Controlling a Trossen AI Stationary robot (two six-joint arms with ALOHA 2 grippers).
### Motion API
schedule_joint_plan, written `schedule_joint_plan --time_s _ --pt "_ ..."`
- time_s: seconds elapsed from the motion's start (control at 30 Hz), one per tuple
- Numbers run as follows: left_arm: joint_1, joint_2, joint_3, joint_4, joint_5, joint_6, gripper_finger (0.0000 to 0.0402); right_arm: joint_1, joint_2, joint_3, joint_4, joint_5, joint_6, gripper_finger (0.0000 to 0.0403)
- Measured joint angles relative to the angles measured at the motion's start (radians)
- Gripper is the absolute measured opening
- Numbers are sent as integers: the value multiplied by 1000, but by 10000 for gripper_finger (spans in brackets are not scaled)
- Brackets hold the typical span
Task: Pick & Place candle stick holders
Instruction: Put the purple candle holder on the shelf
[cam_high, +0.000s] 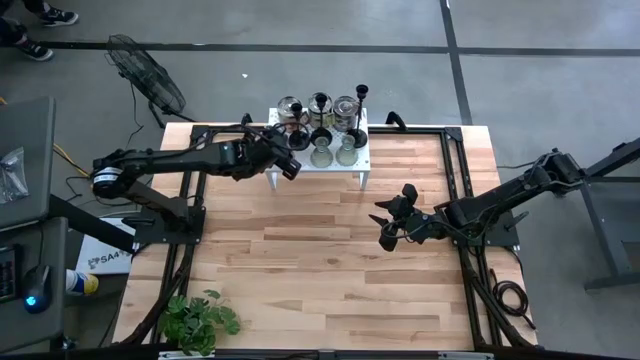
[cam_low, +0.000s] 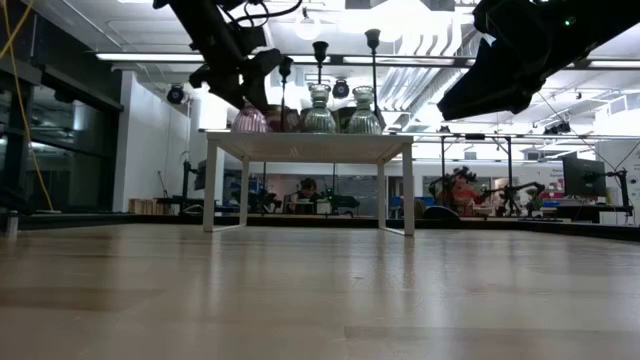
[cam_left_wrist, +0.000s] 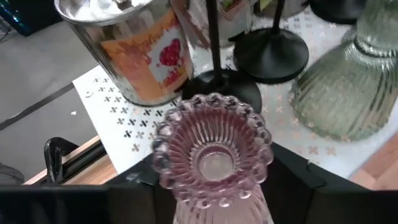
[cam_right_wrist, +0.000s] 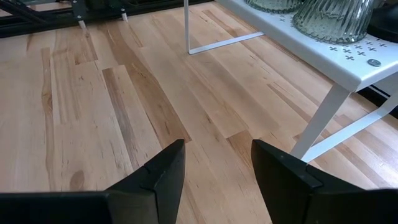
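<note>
- The left gripper (cam_high: 287, 160) is reaching over the near left corner of the white stand (cam_high: 330, 163), and its fingers are sitting either side of the pink holder (cam_left_wrist: 213, 155); whether they are pressing on the glass or standing just clear of it I cannot tell.
- The pink holder is showing as ribbed glass with a beaded round rim and a hollow cup in the middle, standing upright on the stand's left end.
- The right gripper (cam_right_wrist: 216, 168) is hovering above the bare wooden surface (cam_high: 330, 270), well apart from the stand, with its jaws spread and nothing between them.
- The stand is showing as a white metal sheet punched with small cross-shaped holes, on thin white legs, sitting at the far edge of the surface.
- Beside the pink holder, two greenish holders (cam_low: 319, 110) of ribbed glass are standing along the stand's near side.
- Behind them, slim black sticks (cam_left_wrist: 213, 37) with round flat bases are rising upright.
- A jar (cam_left_wrist: 134, 46) with a metal lid and an orange label is standing at the stand's far left corner.
- A leafy plant (cam_high: 198, 322) is sitting at the near left corner of the surface.
</note>
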Motion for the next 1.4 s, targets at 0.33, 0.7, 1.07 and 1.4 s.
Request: schedule_joint_plan --time_s 0.33,0.7,1.07,1.4 --pt "0 2 -3 -6 12 4 215 0 0 0 0 -1 0 176" --pt "0 -4 -3 -2 -17 3 261 0 0 0 0 -7 0 176" --pt "0 -5 -3 -21 -60 10 276 0 0 0 0 -8 1 176" --pt "0 -5 -3 0 -77 40 276 0 0 0 0 -8 1 176"
